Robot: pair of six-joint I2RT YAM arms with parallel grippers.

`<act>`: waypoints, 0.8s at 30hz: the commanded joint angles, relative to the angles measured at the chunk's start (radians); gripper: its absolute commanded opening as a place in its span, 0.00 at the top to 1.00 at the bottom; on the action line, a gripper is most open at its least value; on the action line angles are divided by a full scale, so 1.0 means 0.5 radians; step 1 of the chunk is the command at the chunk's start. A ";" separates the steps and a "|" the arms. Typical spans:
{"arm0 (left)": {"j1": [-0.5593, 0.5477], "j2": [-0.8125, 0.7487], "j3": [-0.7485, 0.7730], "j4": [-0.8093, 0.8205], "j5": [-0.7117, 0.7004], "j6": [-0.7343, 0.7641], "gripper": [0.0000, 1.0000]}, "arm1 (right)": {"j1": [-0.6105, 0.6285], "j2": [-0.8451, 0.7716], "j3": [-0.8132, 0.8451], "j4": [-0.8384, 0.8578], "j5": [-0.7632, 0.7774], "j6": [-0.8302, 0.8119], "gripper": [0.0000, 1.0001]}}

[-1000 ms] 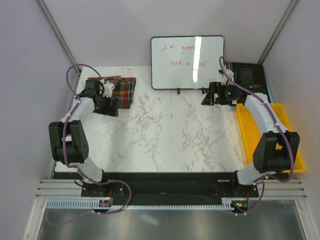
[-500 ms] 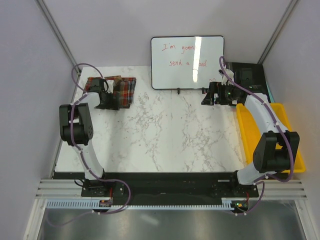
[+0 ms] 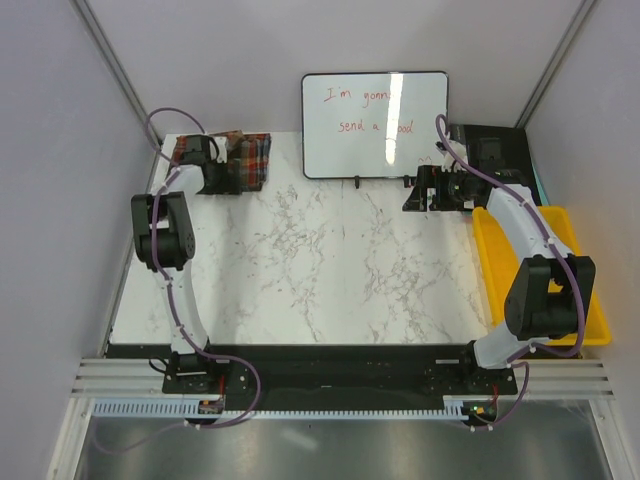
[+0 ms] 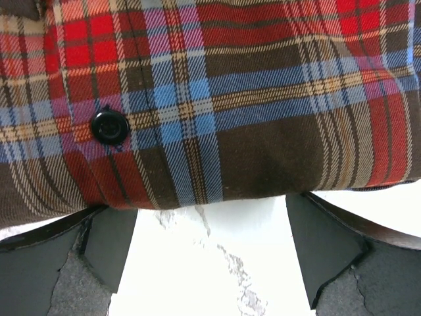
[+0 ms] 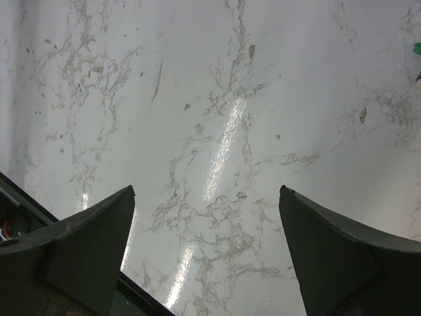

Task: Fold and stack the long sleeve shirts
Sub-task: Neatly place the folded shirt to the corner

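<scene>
A folded plaid shirt (image 3: pixel 245 160) in red, brown and blue checks lies at the far left corner of the marble table. My left gripper (image 3: pixel 222 178) is open and pressed up against its near edge. In the left wrist view the shirt (image 4: pixel 217 99) fills the upper frame, with a black button (image 4: pixel 109 126), and its folded edge lies just ahead of my open fingers (image 4: pixel 329 243); bare table shows between them. My right gripper (image 3: pixel 418 190) is open and empty over bare marble (image 5: pixel 217 131) at the far right. No other shirt shows.
A whiteboard (image 3: pixel 375 110) with red writing stands at the back centre. A yellow plastic bin (image 3: pixel 525 270) sits along the right edge, with a black device (image 3: pixel 495 150) behind it. Grey walls close in the table on the left, back and right.
My left arm has reached farther back, pushing the folded shirt toward the far left corner. The right arm has stayed in place.
</scene>
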 commanded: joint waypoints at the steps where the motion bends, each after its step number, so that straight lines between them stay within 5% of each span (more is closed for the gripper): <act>1: -0.019 0.072 0.156 -0.090 0.084 -0.044 0.01 | -0.007 0.006 0.032 0.041 0.010 0.014 0.02; 8: -0.043 -0.590 -0.150 -0.173 0.269 -0.062 0.01 | -0.007 -0.043 0.151 -0.014 0.089 -0.041 0.02; 14: -0.043 -1.081 -0.080 -0.654 0.370 0.026 0.01 | -0.010 -0.089 0.265 -0.063 0.212 -0.117 0.02; 24: -0.043 -1.808 -0.831 -0.741 0.499 0.103 0.01 | -0.007 -0.283 -0.188 -0.017 0.365 -0.080 0.02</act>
